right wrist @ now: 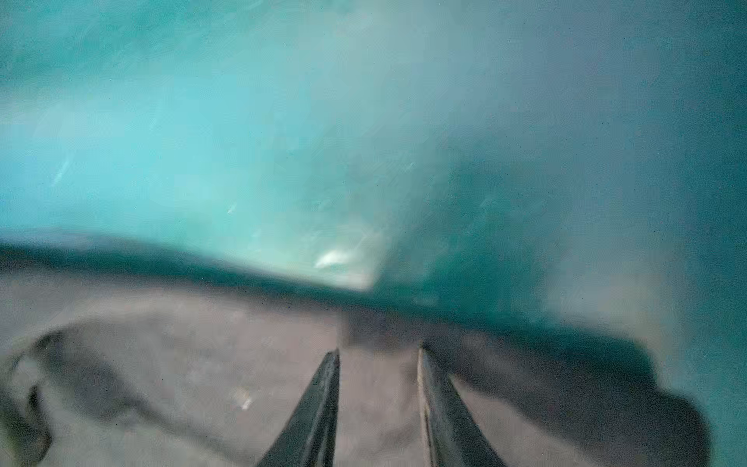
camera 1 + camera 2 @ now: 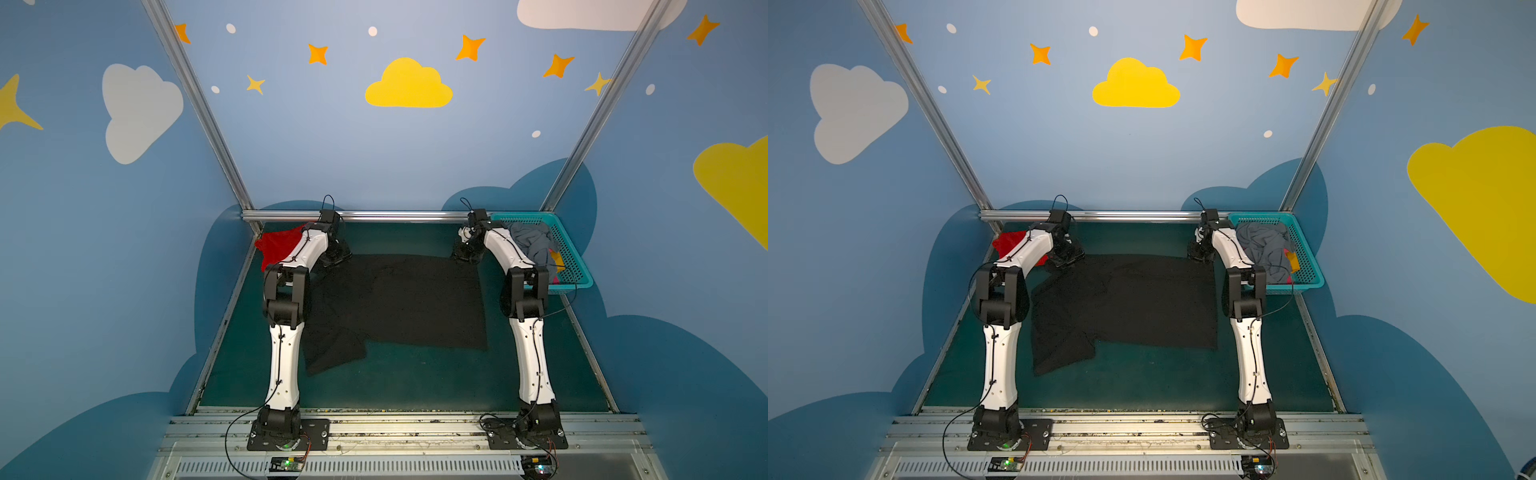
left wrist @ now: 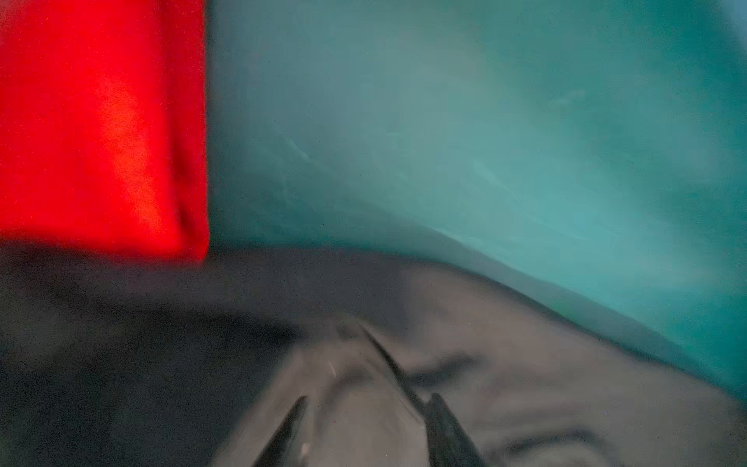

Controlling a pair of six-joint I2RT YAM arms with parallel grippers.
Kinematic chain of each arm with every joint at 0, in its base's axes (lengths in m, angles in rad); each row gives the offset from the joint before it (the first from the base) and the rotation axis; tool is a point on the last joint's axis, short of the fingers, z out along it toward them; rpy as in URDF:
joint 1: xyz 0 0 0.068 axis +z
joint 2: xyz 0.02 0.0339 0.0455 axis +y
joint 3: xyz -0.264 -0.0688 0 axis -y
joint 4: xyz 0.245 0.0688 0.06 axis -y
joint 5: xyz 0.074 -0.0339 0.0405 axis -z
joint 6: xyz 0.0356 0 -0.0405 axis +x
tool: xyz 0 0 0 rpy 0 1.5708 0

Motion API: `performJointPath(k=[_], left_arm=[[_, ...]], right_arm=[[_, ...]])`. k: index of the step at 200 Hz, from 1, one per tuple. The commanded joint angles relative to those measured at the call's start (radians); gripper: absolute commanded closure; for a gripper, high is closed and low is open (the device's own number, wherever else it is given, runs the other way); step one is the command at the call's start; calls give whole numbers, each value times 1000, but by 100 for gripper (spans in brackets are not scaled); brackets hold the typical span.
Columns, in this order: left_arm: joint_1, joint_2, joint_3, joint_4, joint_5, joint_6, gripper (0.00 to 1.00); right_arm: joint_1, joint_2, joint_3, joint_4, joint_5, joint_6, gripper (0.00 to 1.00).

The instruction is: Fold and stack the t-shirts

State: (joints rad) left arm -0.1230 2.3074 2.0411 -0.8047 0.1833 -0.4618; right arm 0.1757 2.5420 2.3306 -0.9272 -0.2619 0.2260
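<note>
The large black cloth t-shirt (image 2: 415,303) lies spread flat across the middle of the dark green worktop (image 2: 415,382), one sleeve trailing toward the near left. At its far left corner the left fingers (image 3: 291,428) stand apart over the cloth. At its far right corner the right fingers (image 1: 323,404) stand apart over the hem. The bright red cloth t-shirt (image 2: 278,247) sits in the far left corner. The teal plastic mesh basket (image 2: 577,274) at far right holds crumpled grey cloth (image 2: 532,241).
</note>
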Motion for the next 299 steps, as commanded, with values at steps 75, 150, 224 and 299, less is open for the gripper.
performJointPath(k=[75,150,224,299], left_arm=[[-30,-757,-615,4,-271,-118,35],[-127,-1219,-1281,-60,-336,-486,39],[-222,-1289,-1492,-54,-321,-631,51],[-281,-1279,-1600,3,-317,-717,59]], right_arm=[[60,-737,-731,267,-31,22,60],[83,-1142,-1254,375,25,115,59],[97,-1232,-1360,388,35,125,59],[103,-1216,-1350,405,26,121,61]])
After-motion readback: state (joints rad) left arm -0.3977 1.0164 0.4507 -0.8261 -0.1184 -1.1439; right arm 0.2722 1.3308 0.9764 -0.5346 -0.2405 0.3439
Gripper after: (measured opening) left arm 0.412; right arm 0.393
